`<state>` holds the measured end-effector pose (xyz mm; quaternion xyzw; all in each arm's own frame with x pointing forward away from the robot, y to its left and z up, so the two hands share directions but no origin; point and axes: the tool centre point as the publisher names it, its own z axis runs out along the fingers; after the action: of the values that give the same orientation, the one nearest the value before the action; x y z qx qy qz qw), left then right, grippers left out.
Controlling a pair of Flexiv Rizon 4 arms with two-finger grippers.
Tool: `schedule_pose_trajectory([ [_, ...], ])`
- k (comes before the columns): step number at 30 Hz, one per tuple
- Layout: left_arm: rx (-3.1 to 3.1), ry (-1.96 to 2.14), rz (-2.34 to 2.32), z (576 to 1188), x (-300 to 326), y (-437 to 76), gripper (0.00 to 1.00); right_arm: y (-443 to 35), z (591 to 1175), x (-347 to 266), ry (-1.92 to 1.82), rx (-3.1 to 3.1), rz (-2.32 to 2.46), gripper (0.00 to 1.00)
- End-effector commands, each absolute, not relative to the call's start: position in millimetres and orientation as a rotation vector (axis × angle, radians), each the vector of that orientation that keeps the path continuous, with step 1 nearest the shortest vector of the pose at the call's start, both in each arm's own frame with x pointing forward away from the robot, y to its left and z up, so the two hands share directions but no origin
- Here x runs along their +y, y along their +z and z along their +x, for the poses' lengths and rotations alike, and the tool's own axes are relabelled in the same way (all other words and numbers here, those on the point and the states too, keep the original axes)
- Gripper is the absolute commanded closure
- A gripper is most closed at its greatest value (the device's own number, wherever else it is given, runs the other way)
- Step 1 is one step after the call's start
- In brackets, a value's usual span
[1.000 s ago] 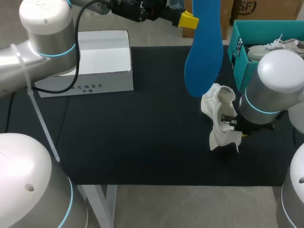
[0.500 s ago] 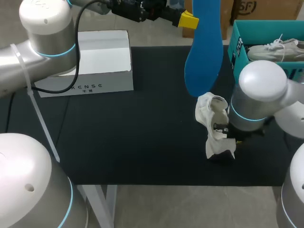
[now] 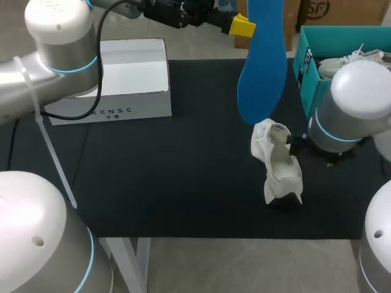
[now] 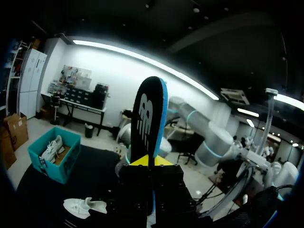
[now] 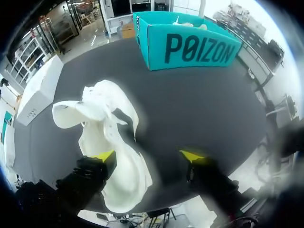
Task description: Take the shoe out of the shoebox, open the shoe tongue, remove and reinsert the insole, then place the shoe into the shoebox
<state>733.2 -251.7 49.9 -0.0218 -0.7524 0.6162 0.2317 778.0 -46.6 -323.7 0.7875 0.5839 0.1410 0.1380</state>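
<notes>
Head view: the white soft-fabric shoe (image 3: 278,163) lies crumpled on the black table mat (image 3: 183,171), near the open teal cardboard shoebox (image 3: 307,73). The long blue foam insole (image 3: 263,67) hangs upright above the shoe, its lower end well above it. The left gripper (image 3: 242,25) is clamped on the insole's side edge. The right gripper (image 5: 147,156) stands wide open and holds nothing: one finger lies against the shoe's side, the other over bare mat.

The step in hand is judged to be reinsertion.

1. Close the right gripper on the shoe's collar to hold the opening steady.
2. Lower the insole end-first into the opening, aligned with the sole.
3. Release only when it lies flat; the soft upper may fold and block entry.
</notes>
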Motion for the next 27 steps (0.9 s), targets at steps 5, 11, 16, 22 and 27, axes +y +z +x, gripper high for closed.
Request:
schedule_pose_trajectory([
  [5, -2.070, 1.691, -0.062, 734, -252, 50, 1.00, -287, 758, -83, 0.509, 1.754, 2.304, 0.00],
  [11, -2.070, 1.691, -0.062, 734, -252, 50, 1.00, -287, 758, -83, 0.509, 1.754, 2.304, 0.00],
  [16, -2.070, 1.691, -0.062, 734, -252, 50, 1.00, -269, 757, -87, 0.628, 1.855, 2.415, 0.00],
  [22, -2.070, 1.691, -0.062, 734, -252, 50, 1.00, -240, 773, -106, 0.911, 2.035, 2.677, 0.00],
  [27, -2.070, 1.691, -0.062, 734, -252, 50, 1.00, -228, 782, -108, 1.097, 2.197, 2.801, 0.00],
])
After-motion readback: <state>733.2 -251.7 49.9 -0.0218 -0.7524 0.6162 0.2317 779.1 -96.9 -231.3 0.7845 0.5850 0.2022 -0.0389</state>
